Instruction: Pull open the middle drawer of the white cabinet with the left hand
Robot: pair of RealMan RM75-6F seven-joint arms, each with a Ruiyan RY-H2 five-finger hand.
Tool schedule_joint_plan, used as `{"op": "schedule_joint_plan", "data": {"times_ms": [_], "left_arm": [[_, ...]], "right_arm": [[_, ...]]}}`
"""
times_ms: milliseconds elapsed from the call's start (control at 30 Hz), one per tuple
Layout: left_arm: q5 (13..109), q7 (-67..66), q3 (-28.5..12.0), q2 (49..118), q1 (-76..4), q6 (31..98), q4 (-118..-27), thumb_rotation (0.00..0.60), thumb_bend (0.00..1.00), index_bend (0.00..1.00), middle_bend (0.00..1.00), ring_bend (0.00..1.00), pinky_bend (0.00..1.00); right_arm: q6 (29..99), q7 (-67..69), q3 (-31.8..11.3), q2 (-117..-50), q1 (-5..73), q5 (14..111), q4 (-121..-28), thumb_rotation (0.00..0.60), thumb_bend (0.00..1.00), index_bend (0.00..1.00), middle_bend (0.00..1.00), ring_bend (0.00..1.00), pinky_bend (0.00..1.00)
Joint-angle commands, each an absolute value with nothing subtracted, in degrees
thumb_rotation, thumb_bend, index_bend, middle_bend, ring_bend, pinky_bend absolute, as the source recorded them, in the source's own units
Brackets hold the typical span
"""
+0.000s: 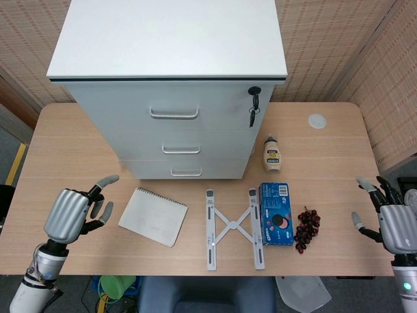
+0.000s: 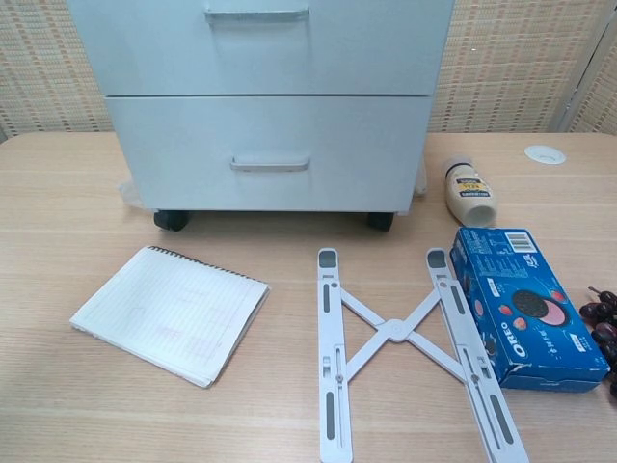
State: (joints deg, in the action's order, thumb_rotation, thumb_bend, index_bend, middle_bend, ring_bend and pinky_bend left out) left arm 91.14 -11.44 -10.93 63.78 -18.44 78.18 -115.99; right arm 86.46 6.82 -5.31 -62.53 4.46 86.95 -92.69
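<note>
— Left hand (image 1: pixel 73 212) hangs over the counter's (image 1: pixel 71 150) near-left corner, fingers loosely spread, holding nothing. Risk?

— Big one's the white cabinet (image 1: pixel 171 78) at the back edge: it looks to be on castors, so a tug could roll it instead. Its middle drawer (image 1: pixel 180 145) is shut; the top handle (image 1: pixel 174 115) sits close above, easily mistaken. Notebook (image 1: pixel 153 216) could get brushed.
</note>
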Motion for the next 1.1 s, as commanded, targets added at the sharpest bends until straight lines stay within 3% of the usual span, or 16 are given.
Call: {"op": "schedule_joint_plan", "data": {"times_ms": [33,300,767,1100], "left_arm": [[87.3,-16.4,-13.4,65.4,-22.3,74.3,-118.9,0.600,0.50,0.21,0.89,0.94,1.00],[78.3,-25.3,-16.7,70.1,-29.2,68.9,-119.6,0.600,0.58,0.19,0.92,0.97,1.00],[62.6,-30.6,-23.1,73.9,-40.0,64.4,-117.6,0.600,0.58,0.20,0.92,0.97,1.00],[55.5,-31.5,-24.2,75.1,-44.9,64.3,-114.5,0.600,0.58,0.22,0.93,0.97,1.00]], "right_arm": [[86.2,6.9,-5.2,-62.4,4.5,86.9,-92.6,0.600,0.33,0.14,0.24,0.13,0.16],[85.7,7.7,-5.0,-62.5,4.6,86.7,-91.8,0.600,0.33,0.14,0.24,0.13,0.16],[85.2,8.7,-4.8,-62.9,4.6,86.1,-90.6,0.600,0.33,0.14,0.24,0.13,0.16],[85.3,9.0,-4.8,-62.9,4.3,85.6,-90.3,0.600,0.33,0.14,0.24,0.13,0.16]]}}
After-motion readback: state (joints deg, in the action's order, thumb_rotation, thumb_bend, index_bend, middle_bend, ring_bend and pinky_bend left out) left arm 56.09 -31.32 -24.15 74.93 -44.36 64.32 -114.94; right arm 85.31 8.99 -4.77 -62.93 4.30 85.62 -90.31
